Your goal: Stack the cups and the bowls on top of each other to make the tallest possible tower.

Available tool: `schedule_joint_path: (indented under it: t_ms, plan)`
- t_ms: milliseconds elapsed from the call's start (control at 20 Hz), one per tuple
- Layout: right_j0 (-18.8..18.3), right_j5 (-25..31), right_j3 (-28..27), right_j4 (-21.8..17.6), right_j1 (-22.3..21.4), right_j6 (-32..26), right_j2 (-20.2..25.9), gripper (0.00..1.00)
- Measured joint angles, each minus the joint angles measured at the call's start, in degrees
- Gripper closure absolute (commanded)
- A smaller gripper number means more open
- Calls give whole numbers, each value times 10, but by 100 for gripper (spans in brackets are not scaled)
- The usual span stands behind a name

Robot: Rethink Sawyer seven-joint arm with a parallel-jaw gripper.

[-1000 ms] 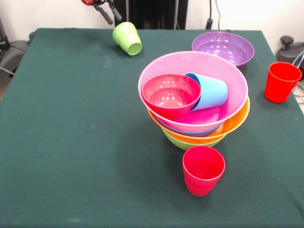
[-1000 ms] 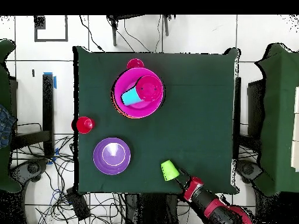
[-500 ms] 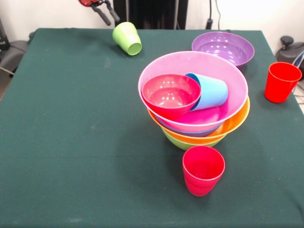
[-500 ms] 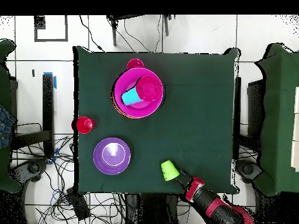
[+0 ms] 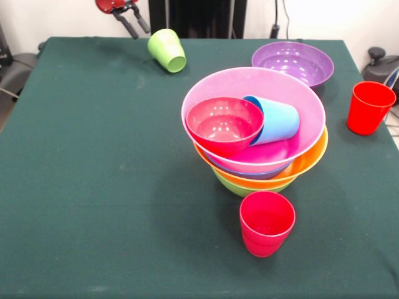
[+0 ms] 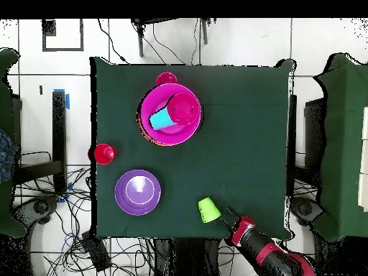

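The tower (image 5: 255, 134) is a pile of nested bowls, with the wide pink bowl (image 5: 299, 103) on top of orange, blue and lime green rims. Inside the pink bowl sit a small red bowl (image 5: 224, 124) and a sky blue cup (image 5: 277, 119) lying on its side. A lime green cup (image 5: 167, 50) lies tipped over near the far edge. My gripper (image 5: 138, 31) hangs just left of it, open and empty, not touching it. In the overhead view the gripper (image 6: 227, 214) is right beside the green cup (image 6: 208, 209). One red cup (image 5: 267, 223) stands in front of the tower, another red cup (image 5: 369, 107) at the right.
A purple bowl (image 5: 293, 62) stands alone at the far right, apart from the tower (image 6: 170, 113). The green tablecloth (image 5: 93, 174) covers the whole table. Chairs and cables surround the table in the overhead view.
My gripper has drawn back a little from the lime green cup, toward the table's edge. The cups and bowls have not moved.
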Motion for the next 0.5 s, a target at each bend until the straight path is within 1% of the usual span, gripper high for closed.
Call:
schedule_joint_path:
  t_ms: [300, 500]
  plan:
    - [0, 0, -10, 0, 1, 0, -1, 0]
    - [0, 0, -17, 0, 11, 0, -4, 0]
